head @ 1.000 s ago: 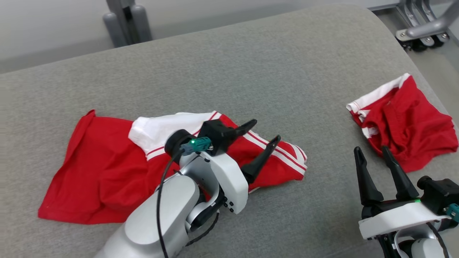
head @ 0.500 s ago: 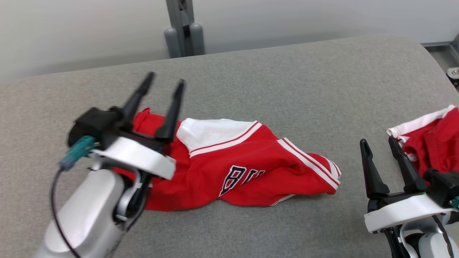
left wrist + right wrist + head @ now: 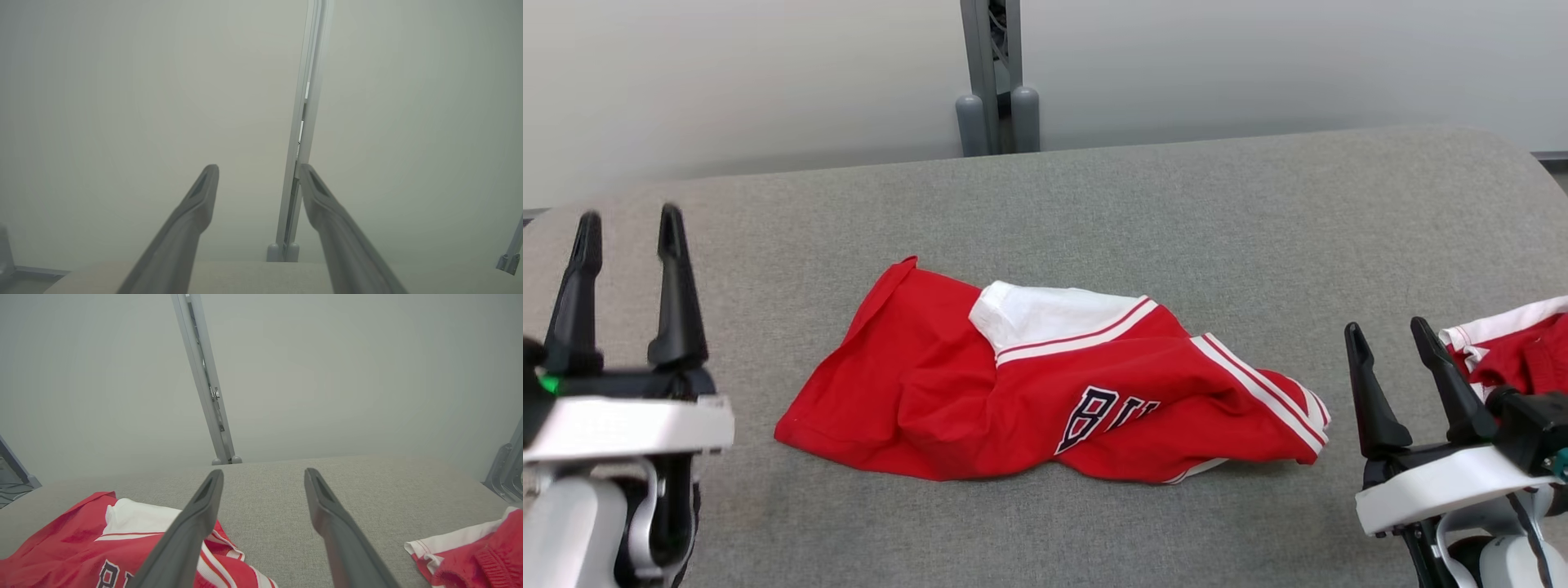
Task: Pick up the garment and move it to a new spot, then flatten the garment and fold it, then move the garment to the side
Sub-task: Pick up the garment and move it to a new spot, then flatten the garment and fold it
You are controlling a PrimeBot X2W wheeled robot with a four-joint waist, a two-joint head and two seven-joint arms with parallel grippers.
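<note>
A red garment [image 3: 1045,400] with white trim and dark letters lies crumpled in the middle of the grey padded table [image 3: 1176,212]; much of it also shows in the right wrist view [image 3: 81,543]. My left gripper [image 3: 627,229] stands open at the lower left, well clear of the cloth, its fingers [image 3: 204,192] holding nothing. My right gripper [image 3: 1390,335] is open at the lower right, between the garment's right end and a second red piece, with nothing between its fingers [image 3: 210,494].
A second red garment with a white band [image 3: 1515,351] lies at the table's right edge, also in the right wrist view [image 3: 474,555]. A grey post [image 3: 992,73] stands behind the table against a pale wall. Bare table lies beyond the garment.
My left gripper has pulled off the garment and swung back to the lower left, open. The camera has turned, shifting the whole picture rightward. The right gripper has moved a little left and up.
</note>
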